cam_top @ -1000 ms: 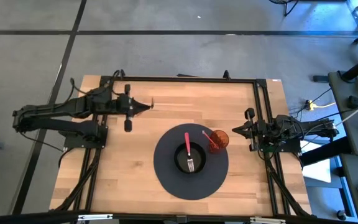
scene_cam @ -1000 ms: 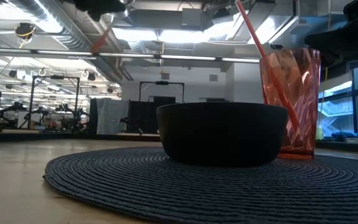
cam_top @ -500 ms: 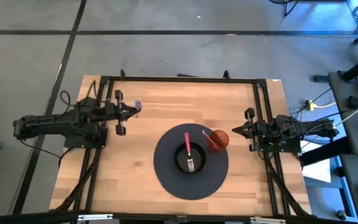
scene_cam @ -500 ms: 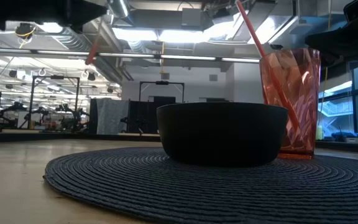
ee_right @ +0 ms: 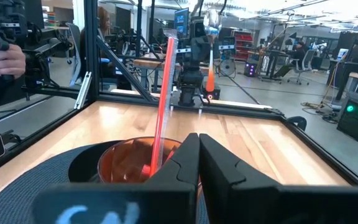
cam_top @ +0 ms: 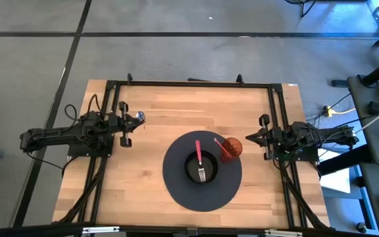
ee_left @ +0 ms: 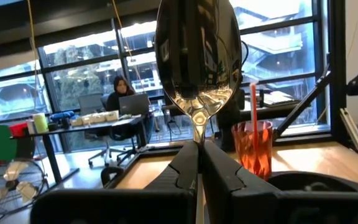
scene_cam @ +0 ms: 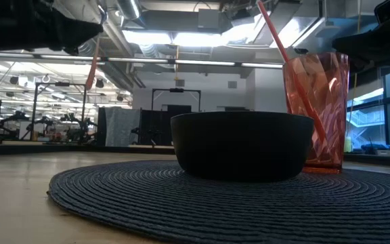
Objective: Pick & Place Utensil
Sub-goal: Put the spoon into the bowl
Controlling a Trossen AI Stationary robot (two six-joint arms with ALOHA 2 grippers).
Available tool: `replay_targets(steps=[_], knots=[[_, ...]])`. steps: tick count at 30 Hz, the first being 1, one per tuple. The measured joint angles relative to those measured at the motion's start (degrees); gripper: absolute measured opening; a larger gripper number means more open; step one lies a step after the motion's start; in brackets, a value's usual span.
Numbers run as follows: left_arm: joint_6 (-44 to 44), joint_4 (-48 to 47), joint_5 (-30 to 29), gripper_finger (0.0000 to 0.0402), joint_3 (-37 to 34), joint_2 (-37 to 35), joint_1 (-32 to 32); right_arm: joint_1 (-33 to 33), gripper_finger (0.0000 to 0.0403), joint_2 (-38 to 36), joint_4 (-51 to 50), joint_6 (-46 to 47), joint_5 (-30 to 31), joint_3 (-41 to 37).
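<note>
My left gripper (cam_top: 133, 119) sits near the table's left edge, shut on a spoon (ee_left: 197, 56) with a shiny metal bowl (cam_top: 139, 116) and an orange-red handle (scene_cam: 91, 68). A black bowl (cam_top: 201, 172) stands on a round dark placemat (cam_top: 176, 191). A red-handled fork (cam_top: 199, 161) lies in the bowl, its handle leaning over the far rim. A red tumbler (cam_top: 231, 147) with a red straw (ee_right: 162, 99) stands on the mat's right side. My right gripper (cam_top: 250, 138) waits shut at the table's right edge, to the right of the tumbler. My left gripper pinches the spoon's thin neck (ee_left: 197, 132), just below its bowl, between the two fingers (ee_left: 182, 163). The fingers lie level, pointing toward the table's right, across the spoon. The spoon is lifted clear and nearly upright, with the bowl above the fingers and the handle (scene_cam: 91, 68) hanging below.
A black metal frame (cam_top: 196, 84) runs along the table's far, left and right sides. Bare wood (cam_top: 170, 118) lies between my left gripper and the placemat. Beyond the table, a person sits at a laptop (ee_left: 120, 90) and a hand (ee_right: 8, 59) shows.
My left arm has drawn back toward the table's left edge, carrying the spoon away from the placemat. The spoon's handle has swung from slanted to nearly upright. My left gripper has stayed shut on the spoon.
</note>
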Motion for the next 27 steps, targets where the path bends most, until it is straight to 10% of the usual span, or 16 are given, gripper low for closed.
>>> replay_targets(steps=[27], knots=[[0.0,-4.0,3.4,0.0003,-0.2,-0.2,0.0,0.0,0.0012,0.0,0.0,-0.2,0.0,0.0]])
